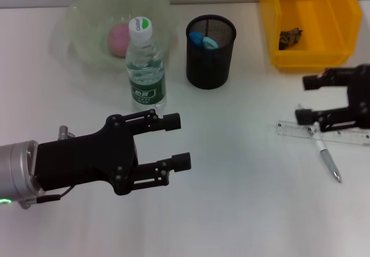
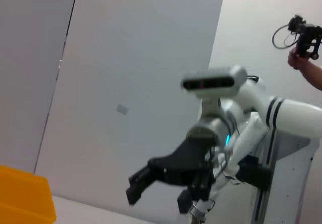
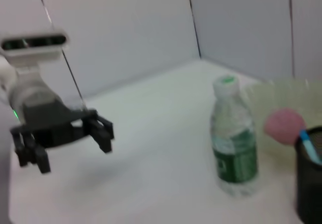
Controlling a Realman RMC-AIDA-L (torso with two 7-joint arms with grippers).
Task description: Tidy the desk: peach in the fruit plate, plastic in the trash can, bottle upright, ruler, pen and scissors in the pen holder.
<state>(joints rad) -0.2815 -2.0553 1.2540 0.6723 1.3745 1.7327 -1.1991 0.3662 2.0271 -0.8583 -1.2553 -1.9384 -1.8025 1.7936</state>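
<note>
A: Right gripper (image 1: 300, 100) sat at three o'clock of the desk, fingers apart, over the end of the clear ruler (image 1: 324, 132). The grey pen (image 1: 328, 160) lay across the ruler's lower edge, tip towards five o'clock. Nothing held.

B: And the left?

A: Left gripper (image 1: 180, 141) hung at seven o'clock, fingers spread, empty, well short of the bottle (image 1: 145, 66).

B: What was already placed?

A: Pink peach (image 1: 118, 39) in the pale green fruit plate (image 1: 81, 14) at eleven o'clock. Bottle upright just in front of it, smooth plastic, green label. Blue-handled scissors (image 1: 203, 41) in the black mesh pen holder (image 1: 210, 52). A crumpled scrap of plastic (image 1: 290, 36) in the yellow trash can (image 1: 329, 49).

B: Risks?

A: My guess: the ruler was thin, flat and slick, so fingers could skid off it, or catch the pen too and roll it away
</note>
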